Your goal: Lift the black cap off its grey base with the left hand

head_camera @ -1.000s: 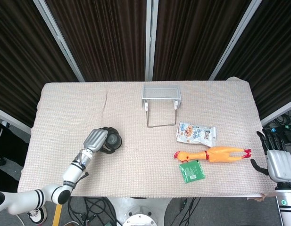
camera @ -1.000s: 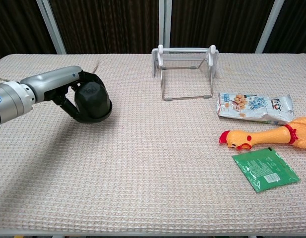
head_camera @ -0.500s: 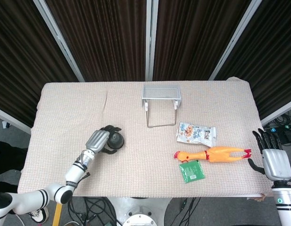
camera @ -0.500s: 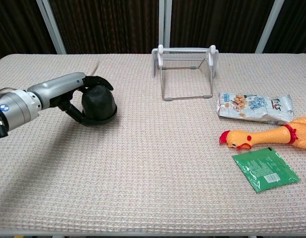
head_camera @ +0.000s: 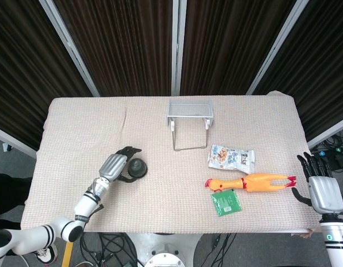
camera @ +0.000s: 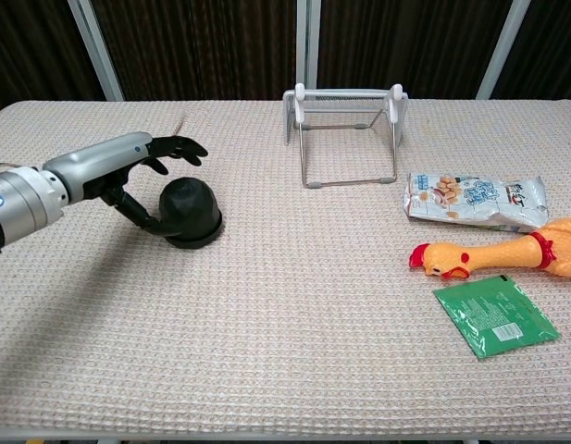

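Since a second ago, my left hand [camera: 128,171] is loosening off the black cap [camera: 191,208] — the fingers that were wrapped round it are now spreading wide above and behind it, holding nothing, with only the thumb curling down close at its left side. That cap is sitting on the table [camera: 285,370] left of centre, well in from the front edge and from the left edge, so open cloth is lying all around it. Nearest clutter is the wire rack [camera: 345,129] toward the back, well apart; the snack bag [camera: 475,201], rubber chicken [camera: 493,254] and green packet [camera: 496,316] are lying far off to the right.

From the chest view I am seeing the cap side-on, a dome widening to a dark rim on the cloth; whether a grey base is under it I cannot tell. From the head view alone I am seeing my right hand [head_camera: 322,186] — hanging off the table's right edge, fingers apart and empty.
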{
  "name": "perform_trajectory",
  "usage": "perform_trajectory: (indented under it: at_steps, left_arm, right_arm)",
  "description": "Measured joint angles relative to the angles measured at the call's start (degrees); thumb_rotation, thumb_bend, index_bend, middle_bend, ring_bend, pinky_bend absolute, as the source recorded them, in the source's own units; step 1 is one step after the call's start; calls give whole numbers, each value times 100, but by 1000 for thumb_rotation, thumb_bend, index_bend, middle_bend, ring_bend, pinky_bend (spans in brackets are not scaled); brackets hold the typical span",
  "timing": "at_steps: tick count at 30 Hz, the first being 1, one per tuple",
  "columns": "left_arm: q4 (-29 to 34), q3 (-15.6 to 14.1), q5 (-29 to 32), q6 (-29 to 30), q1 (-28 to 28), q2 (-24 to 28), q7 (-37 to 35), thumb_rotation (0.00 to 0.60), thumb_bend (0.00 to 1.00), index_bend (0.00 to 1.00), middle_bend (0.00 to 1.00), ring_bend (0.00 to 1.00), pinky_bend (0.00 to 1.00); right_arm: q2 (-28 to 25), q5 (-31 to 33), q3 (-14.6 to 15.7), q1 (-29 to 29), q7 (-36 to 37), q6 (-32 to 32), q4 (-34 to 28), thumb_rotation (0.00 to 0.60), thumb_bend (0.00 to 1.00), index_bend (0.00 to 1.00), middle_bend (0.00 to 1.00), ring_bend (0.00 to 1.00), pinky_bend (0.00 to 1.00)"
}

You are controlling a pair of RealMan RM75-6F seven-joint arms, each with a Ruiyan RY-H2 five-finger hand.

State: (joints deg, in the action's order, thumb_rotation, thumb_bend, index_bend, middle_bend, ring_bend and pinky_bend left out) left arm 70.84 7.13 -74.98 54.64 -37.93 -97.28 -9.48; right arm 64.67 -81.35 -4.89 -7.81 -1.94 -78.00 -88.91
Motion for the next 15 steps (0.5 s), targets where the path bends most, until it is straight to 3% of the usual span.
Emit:
perform_trajectory:
  at_steps: [15]
  left_arm:
    - [-42, 195, 315, -233, -66, -66, 144, 600, 195, 182, 355, 226, 303]
  right_arm:
    - [53, 72, 19, 8, 95, 39, 112, 600, 189, 0, 0, 0, 0]
